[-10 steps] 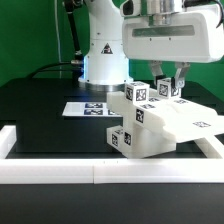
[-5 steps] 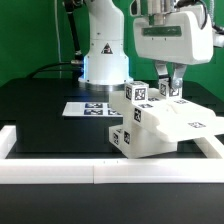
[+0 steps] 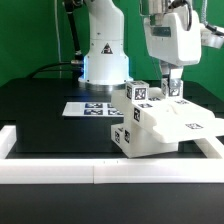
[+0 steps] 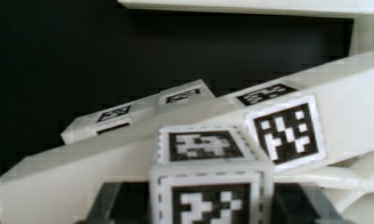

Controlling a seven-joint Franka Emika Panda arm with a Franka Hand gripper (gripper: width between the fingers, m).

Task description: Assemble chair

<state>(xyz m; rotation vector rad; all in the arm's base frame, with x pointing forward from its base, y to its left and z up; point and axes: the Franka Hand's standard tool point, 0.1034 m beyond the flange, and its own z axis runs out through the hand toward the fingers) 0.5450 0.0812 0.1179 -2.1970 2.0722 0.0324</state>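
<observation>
Chair [image 3: 158, 128] parts, partly joined, sit on the black table [image 3: 40, 115] at about four o'clock in the exterior view, against the white border rail [image 3: 60, 170]; the marker board [image 3: 88, 107] lies at its ten o'clock. The gripper [image 3: 172, 90] clamps a tagged square post at the chair's twelve o'clock. The wrist view shows that post [image 4: 210, 185] between the fingers. The parts look stiff, light and smooth, best taken on flat opposite faces. No containers appear.

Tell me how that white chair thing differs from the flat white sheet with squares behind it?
The chair is a chunky block of slabs and posts standing up off the table; the marker board is thin and lies flat. The hand is down at the chair, while the marker board lies alone. Both are white with black-and-white square tags.
</observation>
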